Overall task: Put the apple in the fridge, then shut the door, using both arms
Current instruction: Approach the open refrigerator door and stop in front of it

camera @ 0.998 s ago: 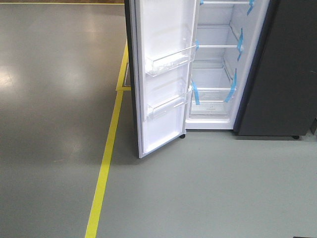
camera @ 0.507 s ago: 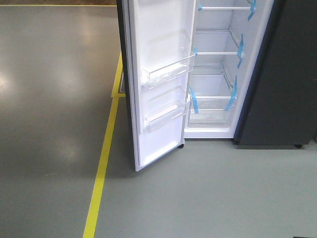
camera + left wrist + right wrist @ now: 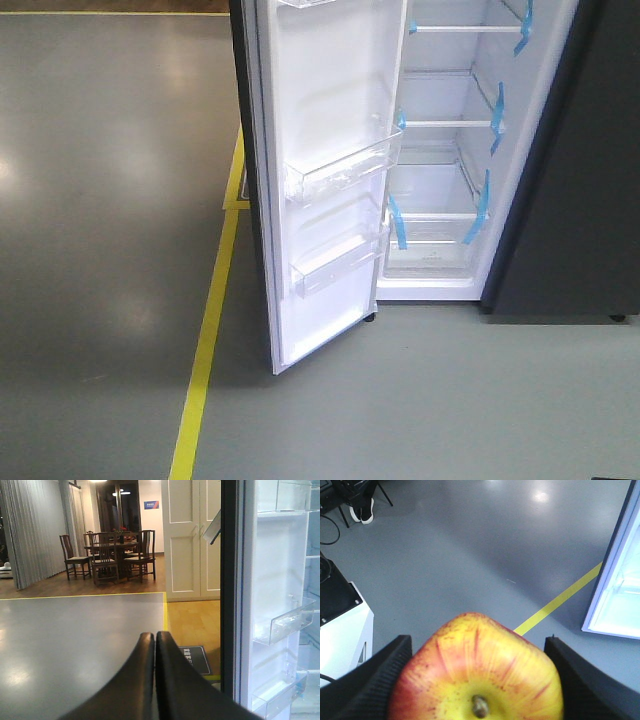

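The right tool grips the apple, one finger against each side, stem facing the camera, above the grey floor. The left tool is pressed together with nothing between its fingers. The fridge stands open on the right, its door swung out leftward, near a yellow floor line.

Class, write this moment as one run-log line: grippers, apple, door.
left gripper: shut, empty | right gripper: shut on apple | door: open | fridge: apple not yet inside
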